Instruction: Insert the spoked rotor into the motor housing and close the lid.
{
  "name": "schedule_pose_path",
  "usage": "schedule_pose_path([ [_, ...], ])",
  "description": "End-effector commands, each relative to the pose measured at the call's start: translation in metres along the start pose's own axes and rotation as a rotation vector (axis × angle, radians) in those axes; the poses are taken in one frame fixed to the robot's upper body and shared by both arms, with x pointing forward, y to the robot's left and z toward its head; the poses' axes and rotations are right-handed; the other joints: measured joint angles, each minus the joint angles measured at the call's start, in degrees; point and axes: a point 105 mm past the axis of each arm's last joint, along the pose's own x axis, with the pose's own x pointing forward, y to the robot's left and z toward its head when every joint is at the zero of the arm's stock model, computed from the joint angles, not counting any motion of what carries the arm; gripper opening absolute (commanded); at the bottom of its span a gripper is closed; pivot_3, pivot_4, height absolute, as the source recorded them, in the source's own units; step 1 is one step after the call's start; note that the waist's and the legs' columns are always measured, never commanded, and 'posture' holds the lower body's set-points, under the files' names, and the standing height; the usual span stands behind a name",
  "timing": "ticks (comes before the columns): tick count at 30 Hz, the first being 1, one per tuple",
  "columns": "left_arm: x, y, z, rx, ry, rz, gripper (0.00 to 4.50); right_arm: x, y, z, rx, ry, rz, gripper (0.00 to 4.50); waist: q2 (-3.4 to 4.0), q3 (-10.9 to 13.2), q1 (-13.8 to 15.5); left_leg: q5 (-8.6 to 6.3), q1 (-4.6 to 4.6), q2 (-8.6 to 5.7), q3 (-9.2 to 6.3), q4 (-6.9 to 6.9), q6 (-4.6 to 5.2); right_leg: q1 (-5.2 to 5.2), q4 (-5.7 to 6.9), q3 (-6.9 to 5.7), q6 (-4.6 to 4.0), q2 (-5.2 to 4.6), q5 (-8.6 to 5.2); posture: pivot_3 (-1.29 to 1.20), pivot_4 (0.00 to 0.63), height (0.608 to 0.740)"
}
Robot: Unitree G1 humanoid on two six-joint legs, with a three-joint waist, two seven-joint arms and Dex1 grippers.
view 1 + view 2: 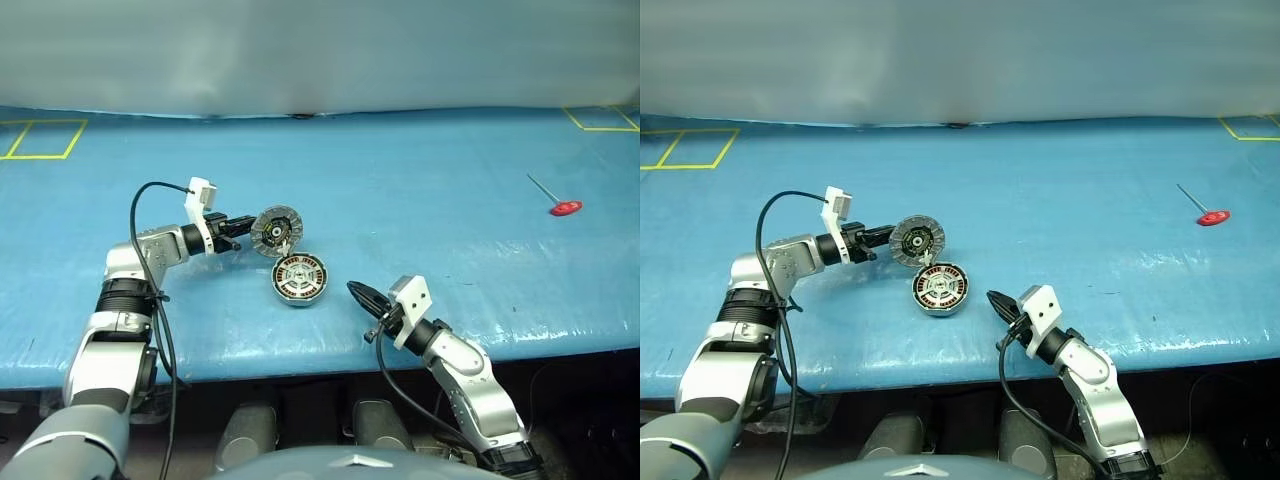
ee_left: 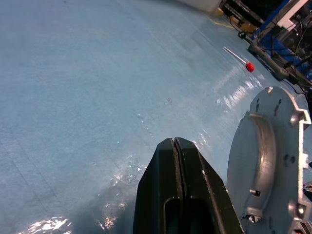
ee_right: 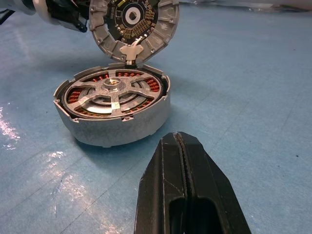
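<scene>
Lid [image 1: 277,231] stands open, touching the shut left gripper [image 1: 237,225].

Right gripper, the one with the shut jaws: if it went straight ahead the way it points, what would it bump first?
Probably the motor housing with the spoked rotor already inside; it sits straight ahead of the right gripper.

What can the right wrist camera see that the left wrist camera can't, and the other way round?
Right wrist view, not the left: the motor housing with the spoked rotor sitting inside over copper coils, and the dark inner face of the lid, which stands upright at the housing's far edge.
Left wrist view, not the right: the lid's plain silver outer face and a red-handled tool lying far off on the table.
Both: the lid, the blue table, and a shut black gripper in front, the right gripper in one, the left gripper in the other.
</scene>
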Motion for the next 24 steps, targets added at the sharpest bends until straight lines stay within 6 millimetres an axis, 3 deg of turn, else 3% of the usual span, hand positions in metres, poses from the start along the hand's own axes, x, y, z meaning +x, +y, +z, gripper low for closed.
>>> schedule_pose_path([
  [1, 0.005, -0.012, 0.018, 0.070, -0.015, -0.059, 0.01, 0.001, -0.003, 0.007, -0.025, -0.025, -0.013, 0.00, 0.00, 0.00, 0.02, 0.00, 0.00, 0.00, 0.00, 0.00, 0.00, 0.00, 0.00, 0.01, 0.00, -0.01, 0.00, 0.00, 0.150, 0.740],
  [15, 0.000, -0.034, 0.031, 0.125, -0.024, -0.170, 0.01, 0.006, -0.004, 0.004, -0.025, -0.013, -0.001, 0.00, -0.01, 0.01, 0.01, 0.00, -0.01, 0.00, 0.00, 0.01, 0.01, 0.00, 0.01, 0.03, -0.02, -0.02, 0.02, 0.00, 0.150, 0.740],
  [24, 0.007, -0.055, 0.027, 0.153, 0.024, -0.261, 0.01, 0.007, -0.005, 0.003, -0.030, -0.002, -0.003, 0.00, -0.01, 0.01, 0.03, -0.01, -0.01, -0.02, 0.00, 0.03, 0.03, 0.01, 0.00, 0.05, -0.02, -0.02, 0.03, 0.00, 0.150, 0.740],
])
